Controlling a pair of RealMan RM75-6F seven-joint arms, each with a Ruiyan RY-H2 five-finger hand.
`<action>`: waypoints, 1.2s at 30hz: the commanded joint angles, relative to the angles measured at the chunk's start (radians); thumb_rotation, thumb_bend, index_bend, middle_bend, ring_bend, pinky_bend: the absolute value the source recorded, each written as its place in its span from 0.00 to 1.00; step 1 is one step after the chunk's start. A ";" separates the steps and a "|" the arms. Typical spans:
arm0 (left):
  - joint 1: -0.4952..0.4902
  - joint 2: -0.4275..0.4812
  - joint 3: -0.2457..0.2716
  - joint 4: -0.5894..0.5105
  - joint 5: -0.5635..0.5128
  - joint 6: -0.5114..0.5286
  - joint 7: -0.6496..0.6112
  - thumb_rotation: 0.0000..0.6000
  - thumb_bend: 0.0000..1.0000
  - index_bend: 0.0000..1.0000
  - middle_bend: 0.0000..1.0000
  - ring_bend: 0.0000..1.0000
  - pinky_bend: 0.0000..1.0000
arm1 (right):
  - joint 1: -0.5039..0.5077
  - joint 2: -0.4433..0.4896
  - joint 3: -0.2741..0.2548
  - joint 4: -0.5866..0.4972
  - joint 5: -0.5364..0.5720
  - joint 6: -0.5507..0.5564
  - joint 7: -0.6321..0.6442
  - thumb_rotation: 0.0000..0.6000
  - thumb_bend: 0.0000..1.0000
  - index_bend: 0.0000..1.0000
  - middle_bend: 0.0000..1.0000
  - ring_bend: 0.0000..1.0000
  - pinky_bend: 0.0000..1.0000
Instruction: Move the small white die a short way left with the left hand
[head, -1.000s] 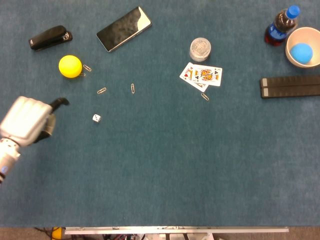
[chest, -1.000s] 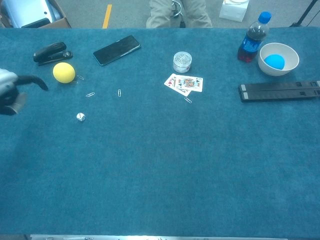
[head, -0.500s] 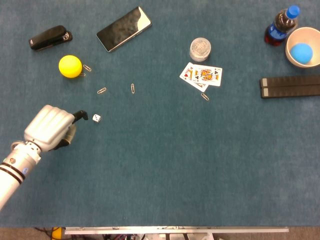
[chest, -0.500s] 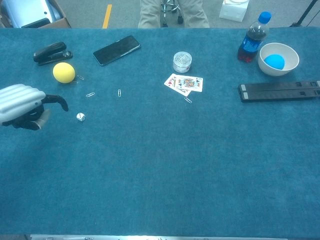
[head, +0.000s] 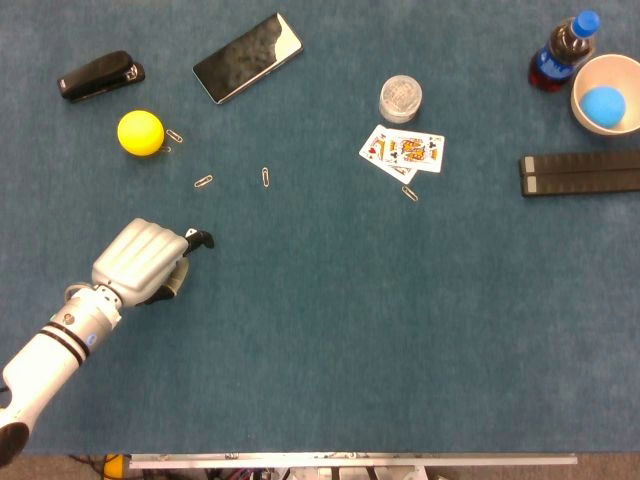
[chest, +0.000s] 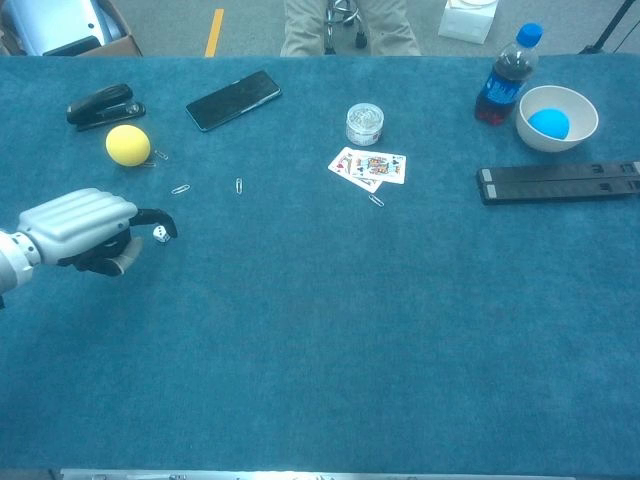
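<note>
The small white die (chest: 159, 234) lies on the blue table cloth, seen only in the chest view. In the head view it is hidden under my left hand's dark fingertip (head: 203, 238). My left hand (head: 140, 262) (chest: 80, 225) comes in from the lower left, knuckles up and fingers curled down. One finger (chest: 165, 220) hooks over the die from the left. The thumb sits lower, apart from that finger, and I see no grip on the die. My right hand shows in neither view.
A yellow ball (head: 140, 132), a black stapler (head: 100, 75) and a phone (head: 247, 57) lie beyond the hand. Two paper clips (head: 203, 181) (head: 265, 177) are just past the die. Cards (head: 403, 152), a jar (head: 400, 98), a bottle (head: 562, 50), a bowl (head: 607, 95) and a black bar (head: 580, 172) are to the right.
My left hand has moved right across the cloth, from well left of the die to over it. Its fingertip now covers the die in the head view. The die has not moved.
</note>
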 joint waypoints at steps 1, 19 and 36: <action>-0.011 -0.027 -0.009 0.028 -0.028 -0.011 0.017 1.00 0.73 0.25 1.00 1.00 0.94 | -0.003 -0.001 0.001 0.005 0.004 0.002 0.005 1.00 0.27 0.45 0.38 0.23 0.33; -0.022 -0.048 0.000 0.064 -0.100 -0.017 0.047 1.00 0.73 0.25 1.00 1.00 0.94 | -0.010 0.000 0.004 0.006 0.010 0.008 0.006 1.00 0.27 0.45 0.38 0.23 0.33; -0.008 0.010 0.025 0.034 -0.104 0.012 0.041 1.00 0.73 0.25 1.00 1.00 0.94 | -0.019 0.004 0.002 -0.019 -0.004 0.028 -0.011 1.00 0.27 0.45 0.38 0.23 0.33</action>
